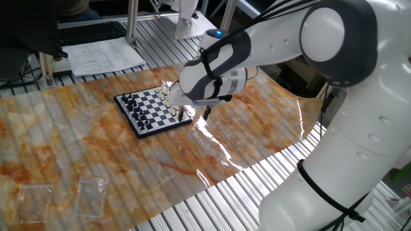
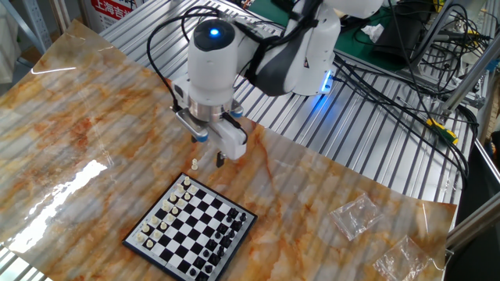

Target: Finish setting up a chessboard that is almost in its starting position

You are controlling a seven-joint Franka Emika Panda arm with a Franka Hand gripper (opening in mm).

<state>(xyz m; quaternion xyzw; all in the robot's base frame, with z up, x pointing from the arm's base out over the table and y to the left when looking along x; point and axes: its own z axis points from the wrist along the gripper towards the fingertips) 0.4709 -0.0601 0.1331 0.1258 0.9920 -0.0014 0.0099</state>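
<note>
The chessboard (image 2: 190, 229) lies low and left of centre in the other fixed view, one corner pointing toward the bottom edge, on the marbled orange table cover (image 2: 70, 133). Bare cover spreads wide to its left and upper left; to its right the cover runs on to two clear plastic bags (image 2: 353, 215) near the lower right. Above the board's upper corner hangs the gripper (image 2: 207, 161), its fingers parted with nothing between them. A single cream piece (image 2: 194, 164) stands on the cover just off that upper corner (apart from the board's rim), just beside the gripper's tips.

One fixed view puts the board (image 1: 153, 111) at centre left, and the arm's bulk hides its right edge, but the loose piece can be made out there. This view alone shows a white printed sheet (image 1: 103, 54) and a keyboard (image 1: 90, 31) at the upper left.
</note>
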